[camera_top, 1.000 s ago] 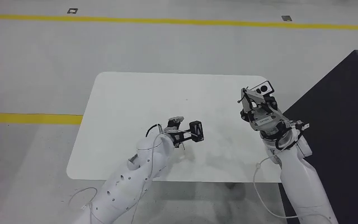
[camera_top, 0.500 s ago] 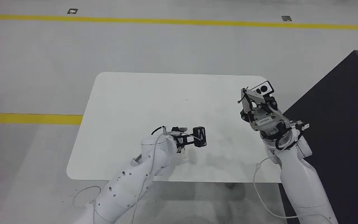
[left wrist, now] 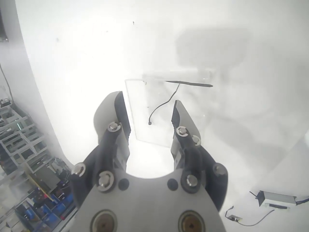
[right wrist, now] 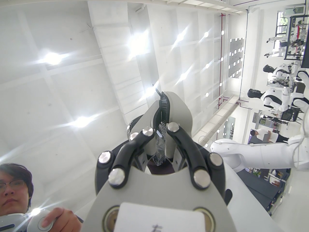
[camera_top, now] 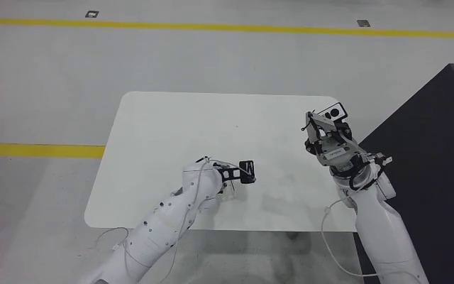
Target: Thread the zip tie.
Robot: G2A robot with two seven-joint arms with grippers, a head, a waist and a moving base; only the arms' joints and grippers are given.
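left arm: turning its wrist over the last second and lowering toward the surface, after reaching slightly further out half a second ago.
left tool (camera_top: pixel 246 171): standing wide in the left wrist view (left wrist: pixel 147 97), gripping nothing and hanging just above the task's thing.
zip tie (left wrist: pixel 165 103): lying loose on the surface as a thin black curved strand, showing between and just past the two open fingertips.
clear sheet (left wrist: pixel 140 112): lying flat under the zip tie, one edge running close beside a fingertip.
dark strip (left wrist: pixel 189 83): lying straight at the far end of the curved strand; not telling whether it belongs to the tie.
meaning: judging from the turned wrist and wide jaws, lining up for a pick rather than threading; no grasp made yet by the left tool and the tie not yet lifted, so the task probably only just starting.
right tool (camera_top: pixel 309 121): staying raised by the right edge of the surface, pointing upward and not shifting across the frames; fingers pressed together in the right wrist view (right wrist: pixel 163 94), with a thin dark sliver peeking past the tips, too small to name.
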